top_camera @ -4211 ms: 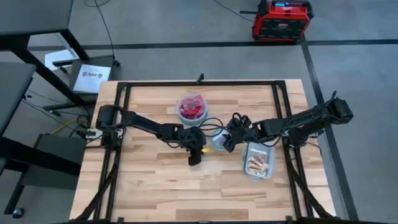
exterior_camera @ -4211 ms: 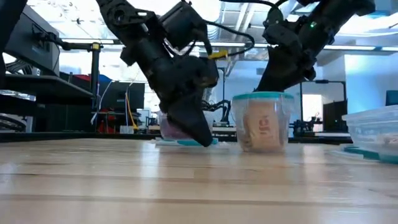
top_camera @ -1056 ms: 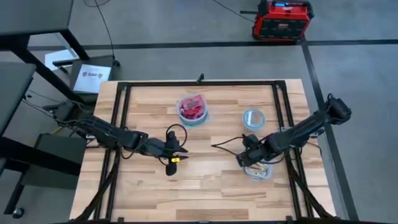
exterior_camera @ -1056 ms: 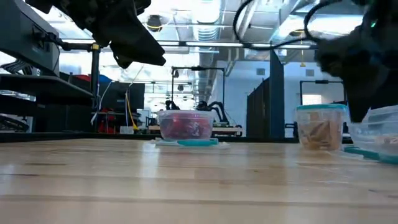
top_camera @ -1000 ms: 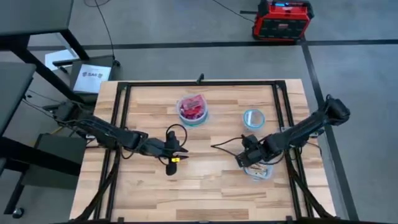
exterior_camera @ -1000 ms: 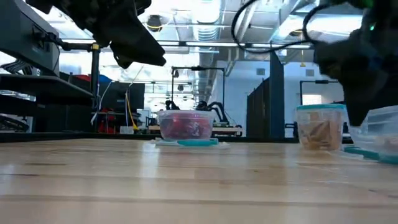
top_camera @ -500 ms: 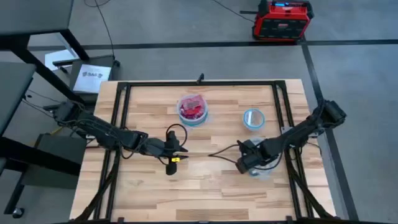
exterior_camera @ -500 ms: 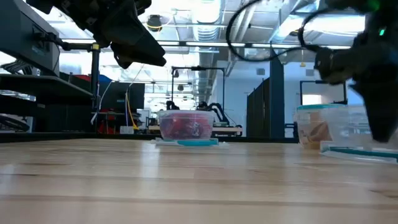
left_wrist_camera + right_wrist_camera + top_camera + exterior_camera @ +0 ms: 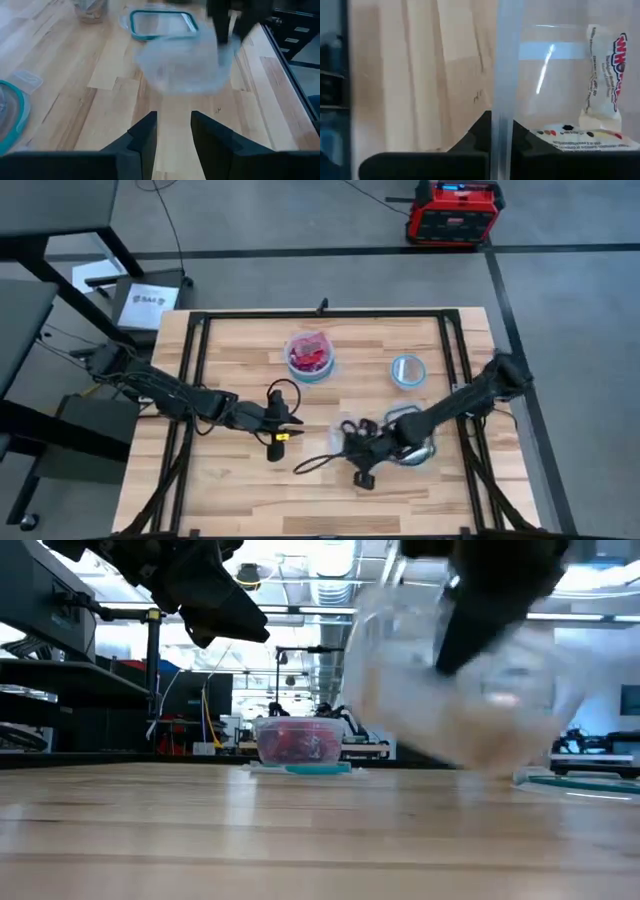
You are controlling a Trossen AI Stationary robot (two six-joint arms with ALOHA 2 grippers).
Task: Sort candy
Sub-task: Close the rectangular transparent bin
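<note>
My right gripper is shut on the clear rectangular tub, which hangs blurred above the table's middle and shows in the left wrist view too. Inside it lie whitish wrapped candy pieces. The round bowl of red candy stands on its base at the far middle, and a second bluish-rimmed bowl stands to its right. Left of the tub and above the table, my left gripper is open with nothing between its fingers. My right gripper pinches the tub's clear side wall at the rim, one finger outside and the other inside the tub. The fingers come from above. The tub hangs below them, lifted clear of the table and blurred.
The tub's teal-rimmed lid lies flat on the wood right of the tub. Black frame rails run along the table's left, far and right sides. Bare wood lies toward the near edge.
My right gripper has gone from the table's right side toward its middle, rising with the tub. The tub has come up off its teal-rimmed lid and hangs clear; the lid has stayed on the table.
</note>
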